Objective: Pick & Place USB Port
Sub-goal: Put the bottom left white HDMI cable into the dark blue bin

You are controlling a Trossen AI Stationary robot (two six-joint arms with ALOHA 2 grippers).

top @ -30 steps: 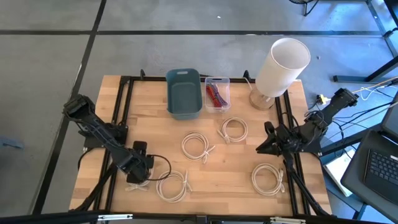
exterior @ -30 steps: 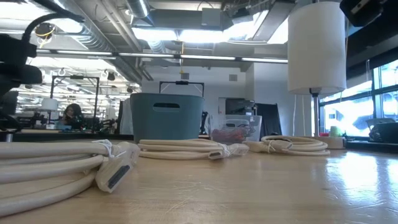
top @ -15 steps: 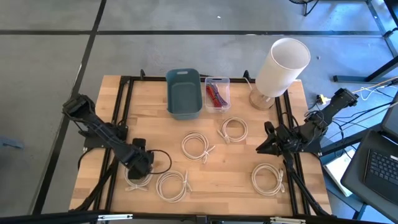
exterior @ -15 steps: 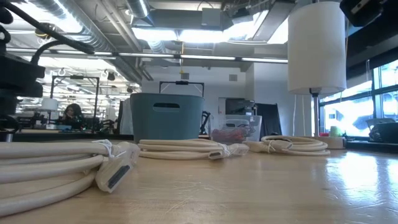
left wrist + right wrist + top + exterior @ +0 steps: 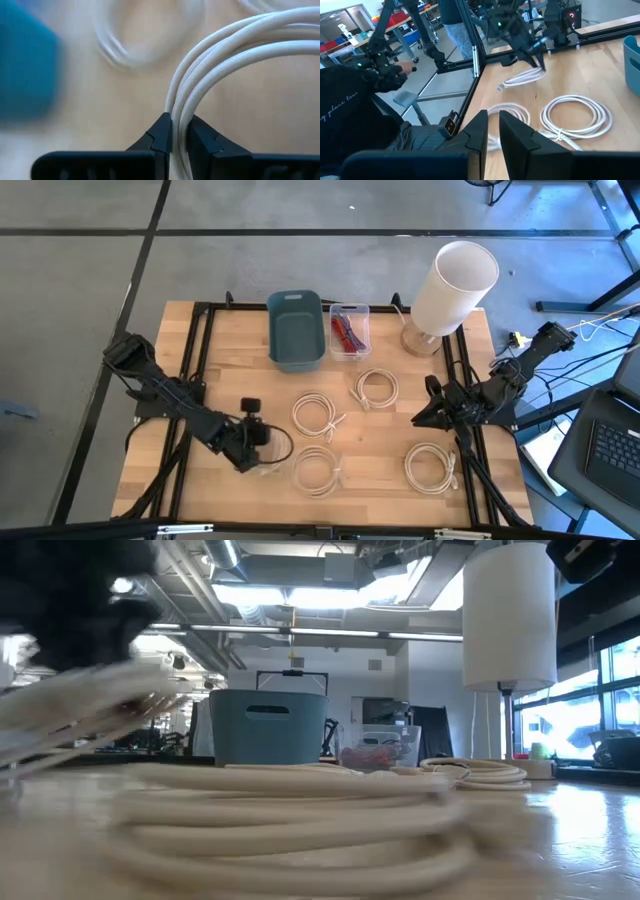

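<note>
Near the front left of the wooden table [image 5: 240,350], the left gripper [image 5: 262,463] is clamped on a coiled white cable [image 5: 210,75]; the wrist view shows its two dark fingers [image 5: 161,134] pressed together on the strands. In the low view this cable hangs above the tabletop at the left. Just right of that gripper another white coil [image 5: 317,471] lies flat on the wood. Three more coils rest farther off: one at the middle [image 5: 318,416], one toward the far right [image 5: 376,389] and one at the near right [image 5: 431,468]. At the far edge stand a blue bin [image 5: 295,330], a clear box [image 5: 350,331] with red pieces, and a white lamp [image 5: 452,285]. The right gripper [image 5: 422,416] waits at the table's right side, its fingers close together with only a narrow gap.
</note>
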